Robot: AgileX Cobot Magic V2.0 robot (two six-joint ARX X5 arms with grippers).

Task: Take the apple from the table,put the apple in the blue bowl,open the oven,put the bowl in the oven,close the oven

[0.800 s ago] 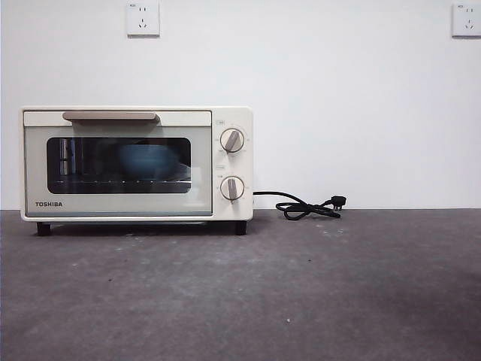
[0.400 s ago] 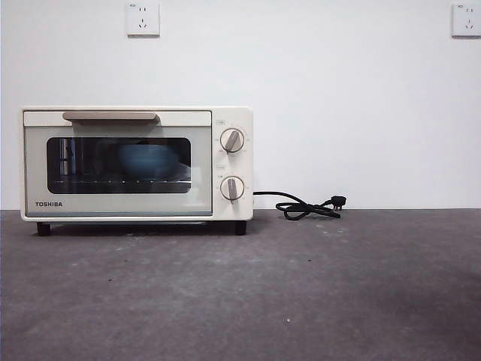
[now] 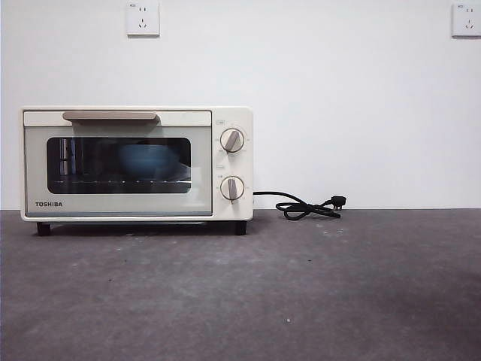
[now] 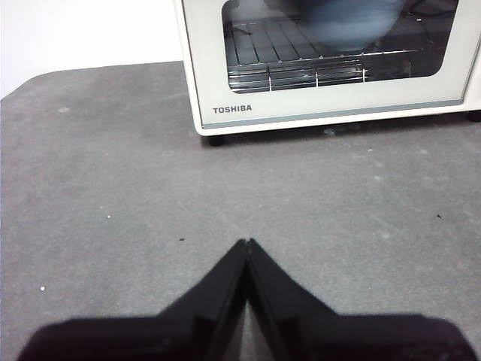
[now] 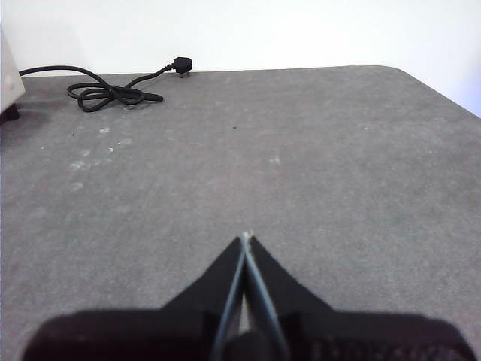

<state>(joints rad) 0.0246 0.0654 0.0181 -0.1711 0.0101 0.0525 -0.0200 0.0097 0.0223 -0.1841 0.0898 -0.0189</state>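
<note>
- The left gripper [image 4: 246,242] has its two black jaws pressed together on nothing, above bare table [image 4: 113,195] a little way in front of the oven [image 4: 331,60]; this reads as a parked pose, drawn clear of the door.
- The right gripper [image 5: 245,239] is likewise closed and empty, over open table off to the side where the black cord [image 5: 113,90] lies coiled with its plug near the wall; it has nothing within reach to work on.
- Neither arm shows in the front view, which fits both waiting away from the appliance.
- The oven sits on its feet at the back of the table against the white wall, its glass door upright and flush with the beige bar handle [image 3: 110,116] at the top, so the door looks closed.
- The blue bowl [image 3: 146,159] is visible through the dark glass, resting on the wire rack inside, placed there as the task asks.
- The apple cannot be made out: the glass is dim and the bowl's wall would hide it. No apple lies on the table, so it is probably in the bowl.
- Judged from this, every step appears done.
</note>
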